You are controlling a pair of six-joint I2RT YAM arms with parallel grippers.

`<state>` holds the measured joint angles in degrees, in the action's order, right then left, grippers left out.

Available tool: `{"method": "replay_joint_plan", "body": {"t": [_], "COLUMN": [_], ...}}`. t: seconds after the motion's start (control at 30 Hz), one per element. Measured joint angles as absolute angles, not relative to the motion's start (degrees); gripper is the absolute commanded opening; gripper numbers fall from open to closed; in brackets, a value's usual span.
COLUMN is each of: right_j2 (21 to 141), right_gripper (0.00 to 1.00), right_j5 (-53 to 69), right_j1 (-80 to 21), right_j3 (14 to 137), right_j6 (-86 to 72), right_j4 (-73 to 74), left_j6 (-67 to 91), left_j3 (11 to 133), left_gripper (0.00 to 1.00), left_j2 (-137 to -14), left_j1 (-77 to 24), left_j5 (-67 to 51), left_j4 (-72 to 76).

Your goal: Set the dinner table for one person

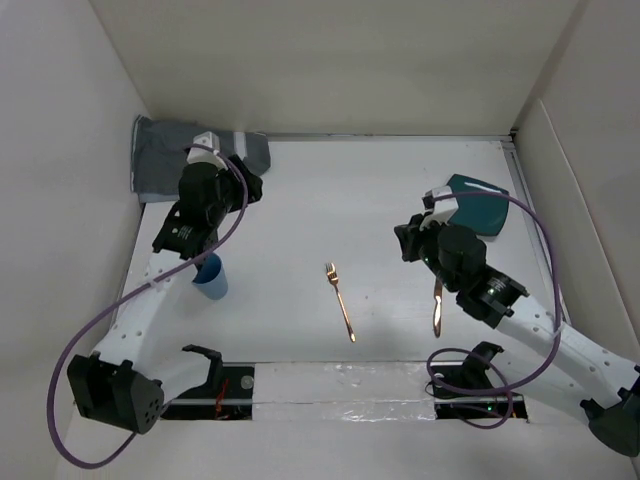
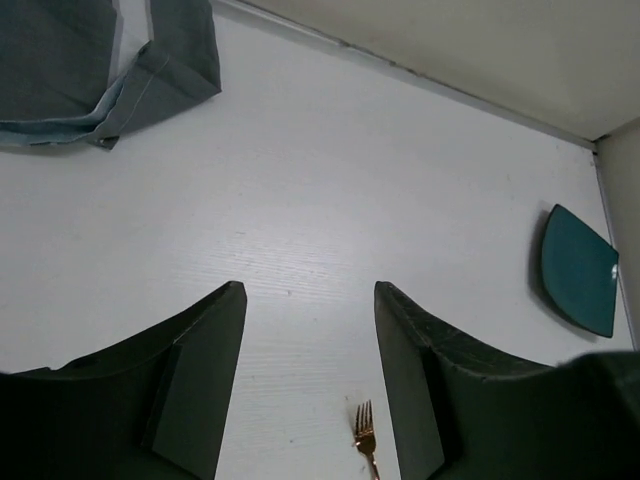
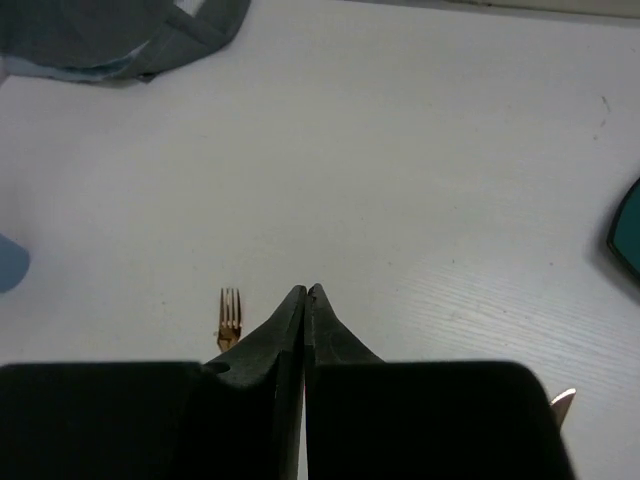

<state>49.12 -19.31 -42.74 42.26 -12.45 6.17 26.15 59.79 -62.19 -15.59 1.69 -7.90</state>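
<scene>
The white dinner table (image 1: 330, 200) holds a gold fork (image 1: 340, 300) near the front middle, a gold knife (image 1: 436, 305) partly under my right arm, a blue cup (image 1: 211, 277) at the left, a teal plate (image 1: 480, 205) at the right and a crumpled grey cloth placemat (image 1: 165, 155) at the back left. My left gripper (image 1: 250, 188) is open and empty, above the table beside the placemat's near edge; its wrist view (image 2: 310, 290) shows the fork on the table between the fingers. My right gripper (image 3: 305, 290) is shut on nothing, left of the plate (image 3: 628, 240) and right of the fork (image 3: 230, 315).
White walls enclose the table at the back, left and right. The placemat (image 2: 100, 70) lies against the back left corner. The cup (image 3: 10, 265) stands close beside my left arm. Purple cables loop from both arms over the table's front edge.
</scene>
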Motion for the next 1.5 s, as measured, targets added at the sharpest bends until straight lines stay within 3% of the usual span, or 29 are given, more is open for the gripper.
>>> {"method": "replay_joint_plan", "body": {"t": [0.07,0.13,0.17,0.2,0.23,0.37,0.43,0.53,0.7,0.87,0.97,1.5], "right_j2": [49.32,49.3,49.3,49.23,49.08,48.29,47.94,46.94,46.44,46.98,47.7,54.59], "right_gripper": [0.0,0.0,0.0,0.0,0.0,0.0,0.0,0.0,0.09,0.35,0.41,0.42], "right_j5": [-18.98,-18.46,-18.22,-18.11,-17.91,-16.82,-16.47,-15.84,-15.22,-13.47,-12.1,-5.43], "right_j1": [-42.37,-41.98,-41.93,-41.93,-41.78,-41.23,-41.19,-40.93,-40.77,-40.77,-40.77,-40.77], "right_j3": [41.98,41.41,41.28,41.15,40.86,39.46,38.85,37.34,35.46,35.29,34.81,34.7], "right_j6": [-12.78,-12.82,-12.8,-12.8,-12.8,-12.93,-13.17,-13.56,-14.17,-14.61,-14.46,-14.31], "right_j4": [4.58,3.14,2.94,2.72,2.35,1.72,1.72,1.65,1.69,1.65,0.93,-0.84], "left_j6": [26.04,26.09,26.0,26.02,26.2,25.43,25.17,25.98,27.33,28.38,29.04,33.91], "left_j3": [60.97,64.05,66.3,68.99,71.92,87.77,95.94,106.06,120.16,124.66,126.41,129.51], "left_gripper": [0.5,0.37,0.29,0.03,0.0,0.0,0.17,0.32,0.47,0.5,0.51,0.49], "left_j2": [-65.39,-70.04,-72.82,-76.05,-79.31,-94.54,-102.3,-112.12,-128.07,-136.03,-138.65,-143.9], "left_j1": [-15.59,-15.59,-15.59,-15.62,-15.59,-15.59,-15.59,-15.59,-15.59,-15.18,-14.98,-14.9], "left_j5": [1.96,2.79,3.66,4.73,5.74,12.03,15.75,22.55,27.42,30.94,32.77,37.78], "left_j4": [-8.16,-8.45,-8.6,-8.73,-8.62,-10.85,-12.4,-16.73,-22.37,-25.85,-26.44,-24.21]}}
